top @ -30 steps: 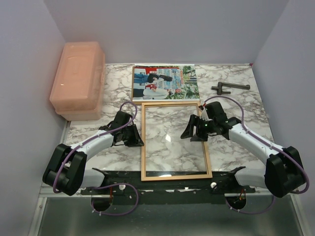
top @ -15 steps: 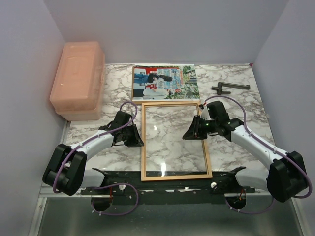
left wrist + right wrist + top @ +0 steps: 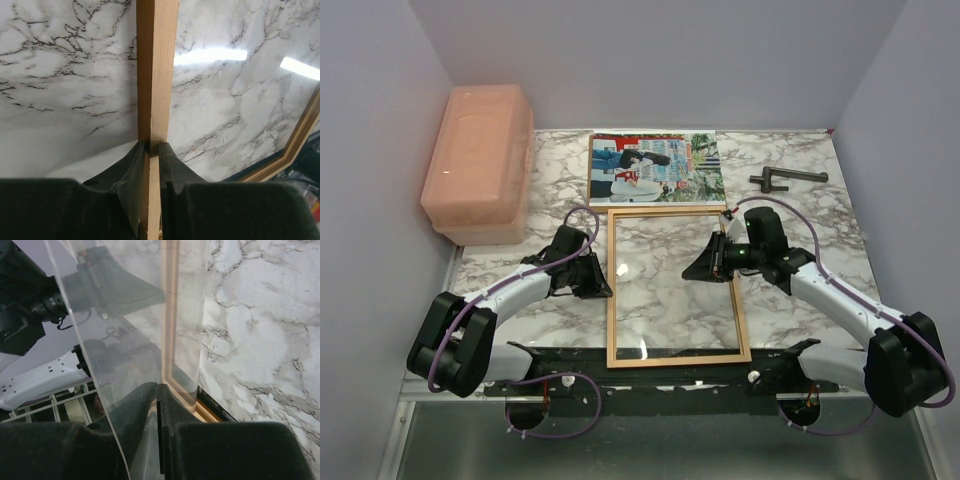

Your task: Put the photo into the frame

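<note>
While left end effector (image 3: 152, 146) pinches frame (image 3: 156, 65), right end effector (image 3: 157, 388) grips clear pane (image 3: 130, 325), photo (image 3: 656, 168) beyond both.

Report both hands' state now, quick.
Left hand: closed on the frame, pinching its left rail.
Right hand: closed on the clear pane, gripping its edge.

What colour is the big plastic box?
The box is pale pink; the top view shows it best.

Probably a robot laboratory: plain walls (image 3: 660, 60) close in a marble-pattern table (image 3: 800, 215), left arm (image 3: 510, 295) and right arm (image 3: 840, 295) bolted on.
</note>
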